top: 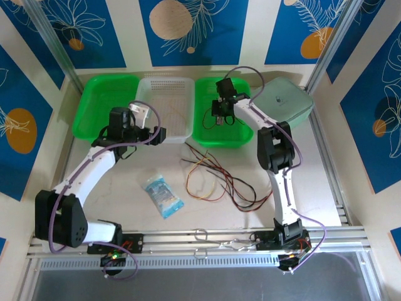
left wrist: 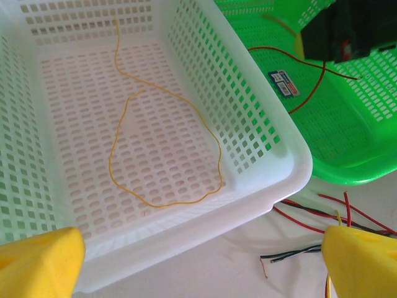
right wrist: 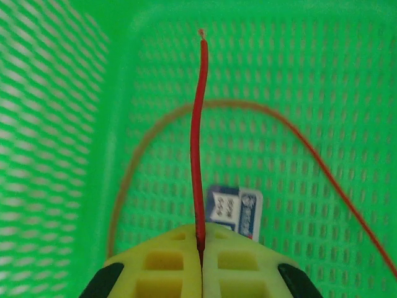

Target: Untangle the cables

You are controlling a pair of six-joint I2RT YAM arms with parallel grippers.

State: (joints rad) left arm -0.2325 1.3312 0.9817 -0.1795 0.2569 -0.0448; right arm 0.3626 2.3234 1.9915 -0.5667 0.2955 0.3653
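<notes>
Hanging over the right-hand green tray (top: 241,137), the right jaws are pressed shut on a red cable (right wrist: 198,136), whose free end stands straight out past the yellow pads (right wrist: 167,264) toward the tray's far wall. A reddish strand (right wrist: 248,105) curves in a wide arc across the tray floor behind it; whether it belongs to the same cable cannot be told. A small blue and white label (right wrist: 239,211) lies on the tray floor just beyond the pads. The left jaws stand wide apart with nothing between them, at the near left part of the white basket (left wrist: 273,149). A thin yellow cable (left wrist: 155,205) lies in a loose open loop on the basket floor. On the bench (top: 188,219), between the two arms and just in front of the green tray, a heap of cables (top: 216,179) in red, dark, orange and pale yellow lies crossed over itself, a few red and dark strands reaching near the basket corner. A blue and white packet (top: 163,195) lies left of the heap, apart from it
</notes>
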